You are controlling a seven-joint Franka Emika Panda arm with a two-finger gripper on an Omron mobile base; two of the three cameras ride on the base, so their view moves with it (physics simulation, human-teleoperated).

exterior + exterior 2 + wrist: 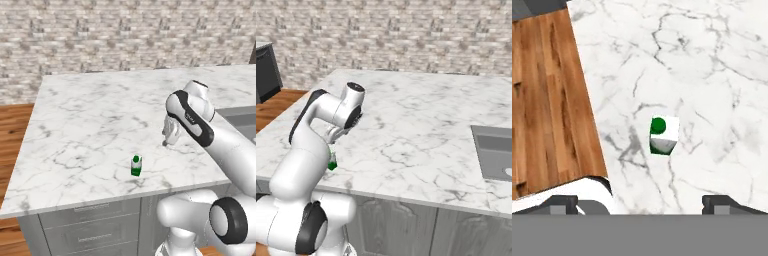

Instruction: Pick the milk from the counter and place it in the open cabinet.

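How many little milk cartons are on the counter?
1. The milk stands upright on the counter, close to its front edge, with the open gripper hanging above it. Nothing suggests another hidden one.

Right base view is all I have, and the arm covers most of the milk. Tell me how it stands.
Observer: The milk stands upright on the counter, close to the front edge, green cap up.
Operator: Give me the gripper's state.
Observer: In the hand view the two fingertips sit wide apart, so the gripper is open and holds nothing.
Operator: Say whether it is lined up.
Observer: The hand view looks down on the carton, which lies ahead of the fingertips, roughly midway between them, with bare marble in between.
Operator: Report anything beside the carton.
Observer: Nothing touches it; the wooden floor shows past the counter's edge.
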